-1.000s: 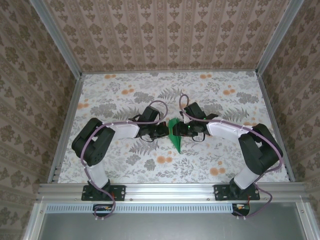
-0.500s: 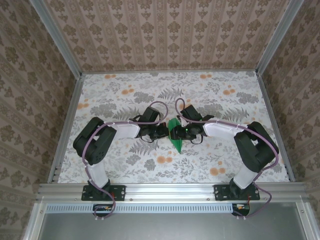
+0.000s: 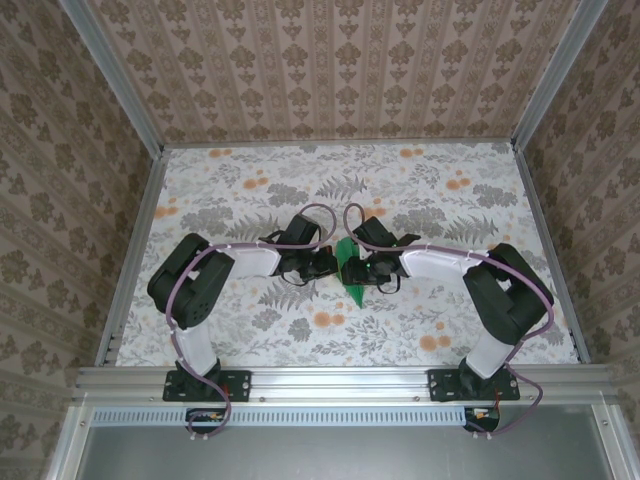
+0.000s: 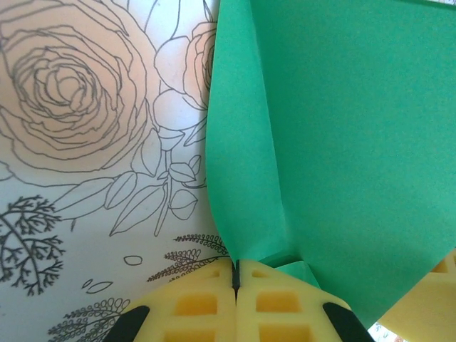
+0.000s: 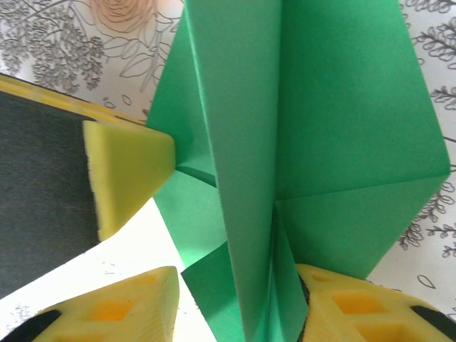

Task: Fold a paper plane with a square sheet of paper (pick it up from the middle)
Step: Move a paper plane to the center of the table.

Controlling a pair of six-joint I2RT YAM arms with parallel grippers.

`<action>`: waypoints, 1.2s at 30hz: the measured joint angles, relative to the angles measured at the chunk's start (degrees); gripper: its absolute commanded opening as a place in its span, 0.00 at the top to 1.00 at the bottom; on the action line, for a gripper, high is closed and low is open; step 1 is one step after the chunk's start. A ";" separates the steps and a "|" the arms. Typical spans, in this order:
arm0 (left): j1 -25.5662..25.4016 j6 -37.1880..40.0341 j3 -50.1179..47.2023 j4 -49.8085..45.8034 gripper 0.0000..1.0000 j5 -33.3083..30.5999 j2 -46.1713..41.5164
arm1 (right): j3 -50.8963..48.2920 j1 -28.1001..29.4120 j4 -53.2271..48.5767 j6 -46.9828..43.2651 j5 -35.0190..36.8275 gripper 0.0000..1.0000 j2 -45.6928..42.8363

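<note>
- We see the right gripper [image 3: 368, 268] has slid left over the last second, closer to the left gripper [image 3: 322, 264].
- Its jaws stand spread astride the paper plane [image 3: 354, 286] (green, part-folded).
- Left gripper pinches the plane's edge, mid-table [image 3: 250, 190].

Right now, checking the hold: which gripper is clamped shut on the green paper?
The left gripper: its pads meet on the paper plane; the right gripper's pads stand apart.

Both arms are folded inward, wrists facing. The left gripper [image 3: 328, 264] is closed on the paper plane [image 3: 352, 282]; the right gripper [image 3: 359, 268] is held parted.
</note>
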 measured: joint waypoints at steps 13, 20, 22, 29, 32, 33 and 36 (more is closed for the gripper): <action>1.90 0.02 0.02 -5.46 0.62 -0.26 -5.22 | 0.02 0.55 -1.11 2.36 5.03 0.73 1.27; 4.55 0.17 -0.02 -10.58 0.50 -3.39 -10.12 | 1.07 0.90 -4.52 2.01 8.20 0.68 1.22; 5.11 0.20 -0.42 -11.39 0.48 -4.09 -10.95 | 1.46 1.09 -4.87 1.79 8.74 0.67 1.22; 6.03 0.17 -1.60 -13.64 0.42 -5.38 -12.24 | 2.67 1.90 -5.75 1.18 9.01 0.76 1.22; 6.34 0.20 -1.90 -14.34 0.39 -5.75 -12.24 | 3.15 2.32 -6.05 0.85 9.44 0.84 1.22; 6.38 0.20 -1.97 -14.58 0.38 -5.99 -12.24 | 3.34 2.47 -6.29 0.79 9.88 0.86 1.22; 6.54 0.39 -1.99 -15.45 0.32 -6.75 -12.28 | 3.91 2.86 -7.26 0.61 11.47 0.91 1.22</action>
